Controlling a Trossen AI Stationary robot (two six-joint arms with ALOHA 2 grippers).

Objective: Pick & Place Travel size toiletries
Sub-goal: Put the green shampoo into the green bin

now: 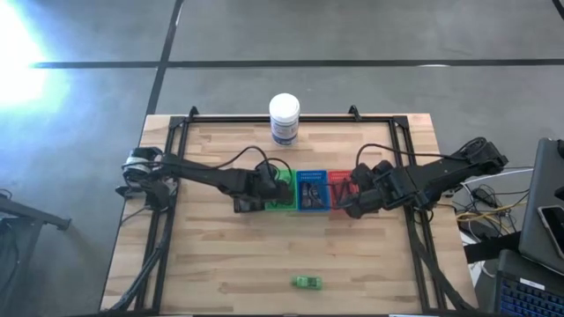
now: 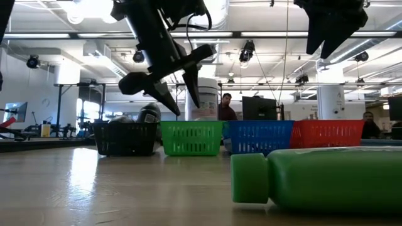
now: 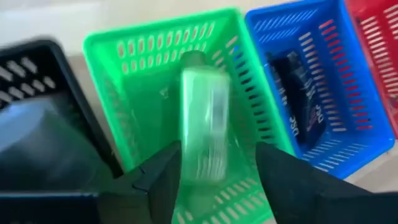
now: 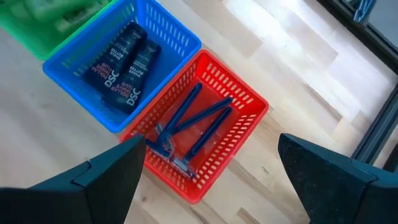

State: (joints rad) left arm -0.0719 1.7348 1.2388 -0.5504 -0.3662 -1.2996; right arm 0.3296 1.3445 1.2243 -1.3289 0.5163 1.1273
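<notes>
Four small bins stand in a row at mid-table: black [image 3: 37,124], green [image 3: 124,99], blue [image 4: 81,81] and red [image 4: 242,112]. My left gripper [image 3: 219,149] is open above the green bin [image 1: 282,201]. A bright green bottle [image 3: 204,124] shows blurred between and below its fingers, inside the bin. My right gripper [image 4: 211,146] is wide open and empty above the red bin [image 1: 340,187], which holds dark blue razors [image 4: 193,124]. Dark tubes [image 4: 124,62] lie in the blue bin. Another green bottle [image 1: 307,282] lies on its side near the table's near edge.
A big white jar with a blue label [image 1: 285,117] stands at the table's far edge, behind the bins. The lying green bottle [image 2: 320,176] fills the low view's foreground. A dark frame [image 1: 176,132] runs around the table. People show in the room beyond.
</notes>
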